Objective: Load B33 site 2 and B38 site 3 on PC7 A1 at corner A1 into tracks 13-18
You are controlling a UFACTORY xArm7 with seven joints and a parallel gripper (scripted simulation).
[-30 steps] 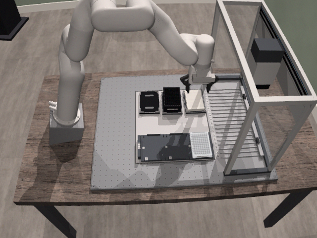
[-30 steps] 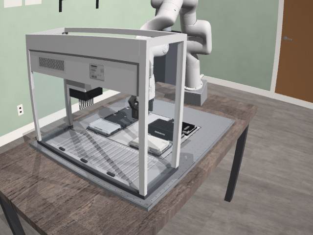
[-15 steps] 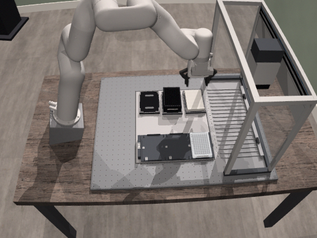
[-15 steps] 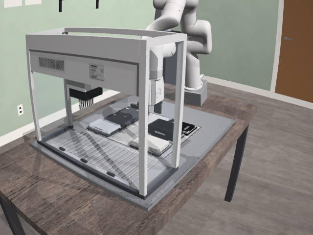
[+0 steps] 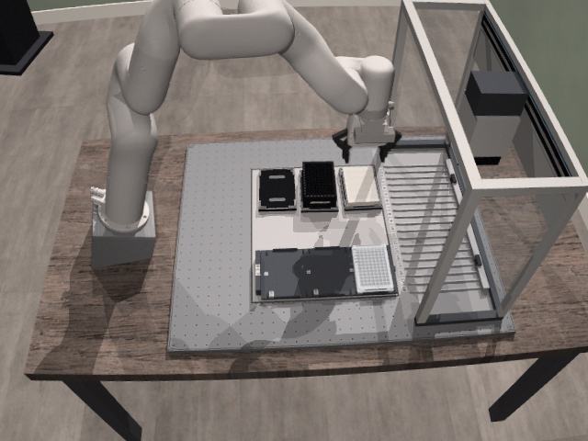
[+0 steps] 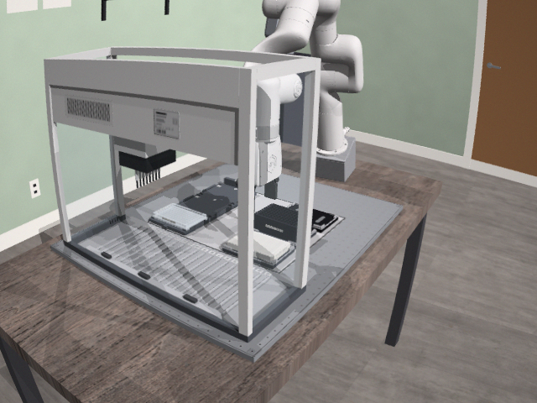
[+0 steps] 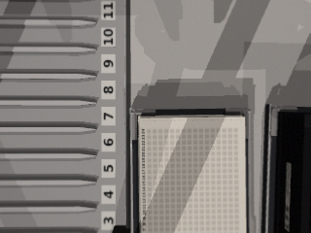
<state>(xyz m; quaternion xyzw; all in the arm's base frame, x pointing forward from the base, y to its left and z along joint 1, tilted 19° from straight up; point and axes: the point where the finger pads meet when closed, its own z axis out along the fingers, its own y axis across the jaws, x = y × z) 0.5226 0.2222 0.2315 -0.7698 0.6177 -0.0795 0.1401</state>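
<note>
Hovering above the far end of the nest row, the gripper (image 5: 365, 148) hangs with its jaws spread wide and nothing between them, over the cream 384-well plate B33 (image 5: 361, 186) seated in its nest beside the numbered rails (image 5: 417, 209). B83 (image 5: 318, 183) stands in the middle nest. On the counter (image 5: 62, 303), carrier PC7 (image 5: 303, 275) lies on the apron with B38 (image 5: 373, 268) on its end site nearest the rails.

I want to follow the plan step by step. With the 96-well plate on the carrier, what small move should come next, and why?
Probably lower the gripper straight down over B33, centring first if needed. Its fingers are fully open and empty, B33 lies in its nest below, B38 sits on the carrier, and site 2 is bare.
</note>
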